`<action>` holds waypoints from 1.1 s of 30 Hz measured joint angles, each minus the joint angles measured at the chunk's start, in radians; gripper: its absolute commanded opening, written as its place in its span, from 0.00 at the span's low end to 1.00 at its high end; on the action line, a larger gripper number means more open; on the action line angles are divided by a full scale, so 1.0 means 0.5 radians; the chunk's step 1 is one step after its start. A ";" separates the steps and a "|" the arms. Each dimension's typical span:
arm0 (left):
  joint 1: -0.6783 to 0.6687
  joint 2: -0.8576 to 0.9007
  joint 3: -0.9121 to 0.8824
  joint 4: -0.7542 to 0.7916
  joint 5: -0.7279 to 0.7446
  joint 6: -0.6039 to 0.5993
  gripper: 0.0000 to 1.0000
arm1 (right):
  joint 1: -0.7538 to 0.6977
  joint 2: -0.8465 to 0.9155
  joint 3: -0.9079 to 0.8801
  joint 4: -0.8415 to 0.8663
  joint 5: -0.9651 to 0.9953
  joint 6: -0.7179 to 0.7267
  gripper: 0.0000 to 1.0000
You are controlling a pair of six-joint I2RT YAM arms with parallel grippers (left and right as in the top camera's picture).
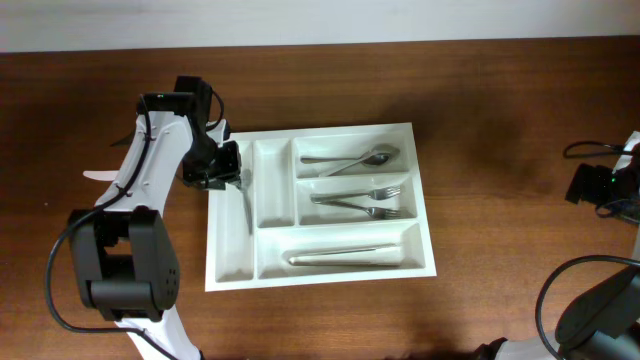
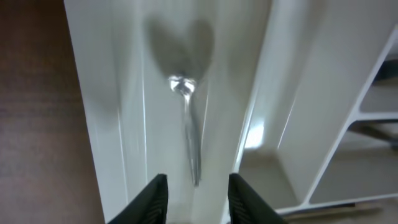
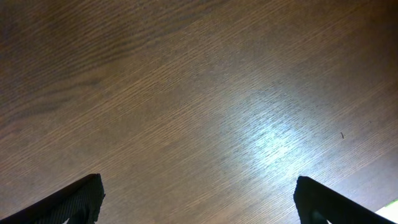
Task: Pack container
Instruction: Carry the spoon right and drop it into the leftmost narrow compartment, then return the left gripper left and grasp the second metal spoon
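Container (image 1: 330, 276): we judge it light, stiff, slick; hold 3 o'clock rim. Left pincer (image 2: 196, 185), right pincer (image 3: 198, 182): both apart.

Blur and cropping, all three views.
Left wrist: slim metal utensil (image 2: 189, 134) smeared, unreadable as to kind; container (image 2: 124, 93) soft-edged, cropped top, bottom and right; left gripper (image 2: 197, 182) cut off below the fingertips. Overhead: utensil too thin to identify; right arm (image 1: 600, 305) clipped at the frame edge. Right wrist: right gripper (image 3: 198, 182) cropped to two corner fingertips.
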 measured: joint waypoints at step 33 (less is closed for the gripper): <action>1.048 0.000 0.291 -0.246 -0.893 0.311 0.97 | 0.000 0.000 0.000 -0.001 0.000 -0.001 0.99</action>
